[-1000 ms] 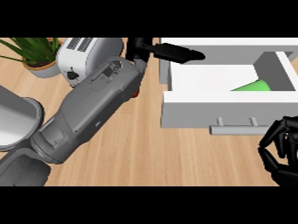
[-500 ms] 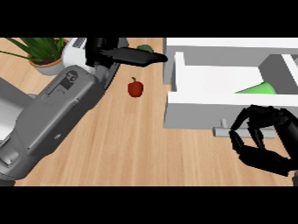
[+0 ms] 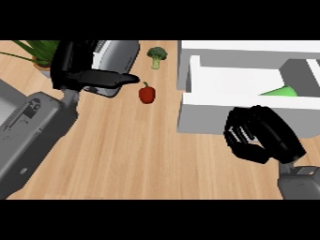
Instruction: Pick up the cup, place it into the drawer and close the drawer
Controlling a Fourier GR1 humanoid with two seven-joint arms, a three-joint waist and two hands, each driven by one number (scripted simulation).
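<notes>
Nearest, the right hand [image 3: 262, 135] sits against the white front of the open drawer [image 3: 249, 123], its fingers curled inward with nothing seen held. Inside the drawer, at the right wall, lies the green cup [image 3: 281, 91]; only a wedge shows, so its long axis cannot be told. Farther left, the left hand [image 3: 86, 75] hovers with fingers straight, pointing right, just beside a red pepper [image 3: 146, 93]. Beyond stand a broccoli [image 3: 156, 56], toaster [image 3: 121, 51] and plant [image 3: 41, 51]. No writing is legible.

Left robot hand [image 3: 86, 77] now farther left, right robot hand [image 3: 259, 133] higher.
</notes>
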